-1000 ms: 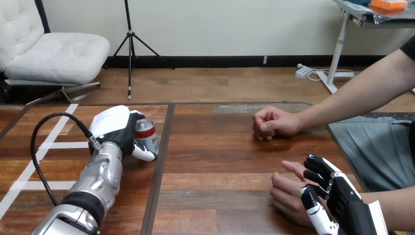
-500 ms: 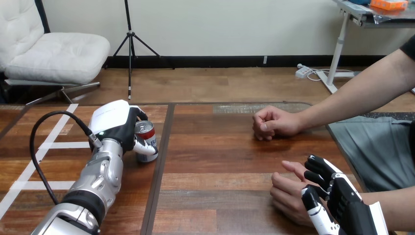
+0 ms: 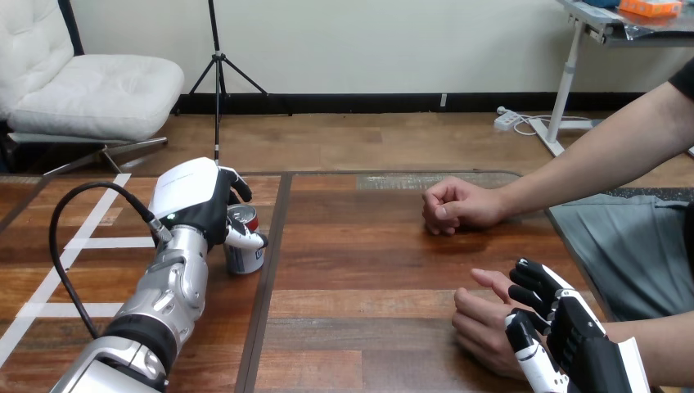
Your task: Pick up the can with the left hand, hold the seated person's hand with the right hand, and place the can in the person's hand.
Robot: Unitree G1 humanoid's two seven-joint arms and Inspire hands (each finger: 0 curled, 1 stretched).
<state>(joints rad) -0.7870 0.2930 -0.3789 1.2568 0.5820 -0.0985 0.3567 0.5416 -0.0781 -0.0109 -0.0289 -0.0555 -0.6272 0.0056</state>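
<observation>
Wooden bench (image 3: pixel 368 270), dark brown planks running left to right. A dark seam (image 3: pixel 268 278) runs front to back and splits it into a left and a right panel. White tape lines (image 3: pixel 90 243) cross the left panel. The can (image 3: pixel 243 260) stands upright on the left panel, just beside the seam, with the left hand (image 3: pixel 192 201) wrapped round it. On the right panel, the person's closed hand (image 3: pixel 454 206) rests near the far edge. The person's nearer hand (image 3: pixel 483 327) lies at the near right, fingers loosely curled.

The can (image 3: pixel 245 250) stands on the table (image 3: pixel 368 270) at left, in the left hand (image 3: pixel 195 199). At right, the right hand (image 3: pixel 573 332) sits just beside the person's near hand (image 3: pixel 481 326); the person's far hand (image 3: pixel 454 205) rests behind.
</observation>
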